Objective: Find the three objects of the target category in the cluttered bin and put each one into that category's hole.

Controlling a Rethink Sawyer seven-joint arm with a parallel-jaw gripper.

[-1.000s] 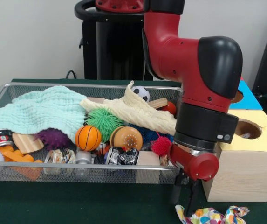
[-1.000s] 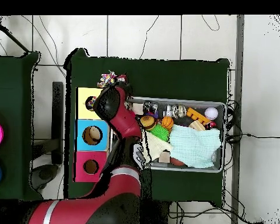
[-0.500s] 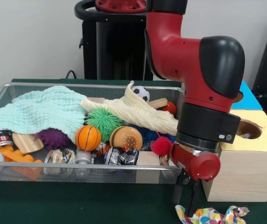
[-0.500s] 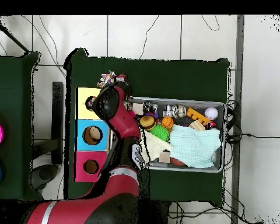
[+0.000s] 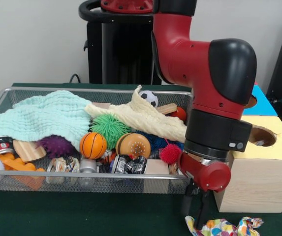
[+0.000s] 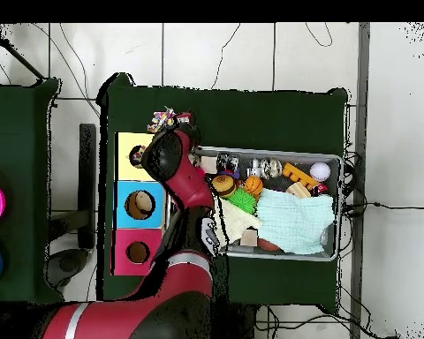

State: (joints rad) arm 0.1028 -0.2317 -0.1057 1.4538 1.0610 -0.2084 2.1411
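Barely shifted, end effector (image 5: 196, 206) hangs above patterned cloth (image 5: 223, 227), fingers parted

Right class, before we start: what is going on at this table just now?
A red and black robot arm reaches down in front of a wire mesh bin crammed with balls, cloths and small toys. Its end effector hangs just over a crumpled multicoloured cloth lying on the green table, outside the bin and beside the yellow-topped wooden box with a round hole. It is not gripping the cloth.
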